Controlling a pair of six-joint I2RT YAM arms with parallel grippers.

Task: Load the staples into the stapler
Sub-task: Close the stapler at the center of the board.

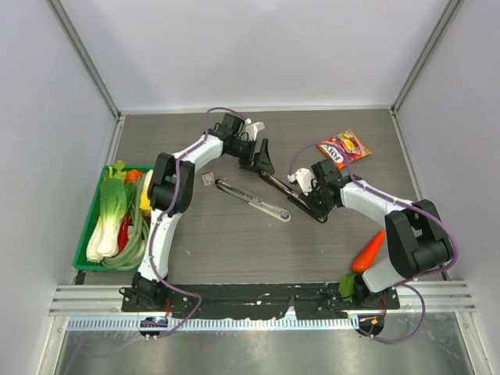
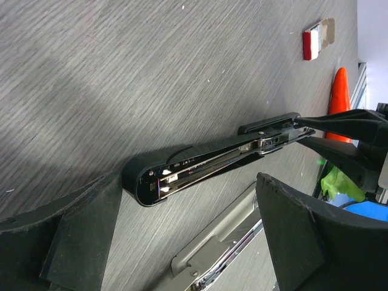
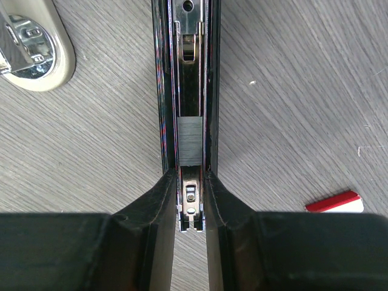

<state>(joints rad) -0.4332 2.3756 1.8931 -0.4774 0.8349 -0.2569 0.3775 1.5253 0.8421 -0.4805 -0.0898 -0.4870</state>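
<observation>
While the right gripper [image 3: 191, 197] is pinched shut on the narrow inner rail of the black stapler [image 1: 280, 185], the left gripper [image 1: 262, 158] stands wide open and holds nothing. Its fingers [image 2: 73, 242] sit on either side of the stapler's opposite end, and whether they touch it cannot be told. The black stapler lies opened flat near the middle of the desk [image 1: 234, 250], running diagonally from the far side toward the right edge. Its channel faces up, and a short grey ribbed strip [image 3: 190, 142] sits in that channel just ahead of the right gripper's fingertips. A silver stapler [image 1: 251, 200] lies beside the black one, on the side nearer the left edge and roughly parallel to it. The staples box [image 1: 207, 179], white with a red label, rests on the desk left of centre. It is just beside the silver stapler's far end and apart from both grippers. A snack packet [image 1: 344, 147] lies toward the far right corner, a toy carrot [image 1: 369, 251] is near the right arm's base, and a green tray [image 1: 80, 264] of vegetables sits at the left edge.
</observation>
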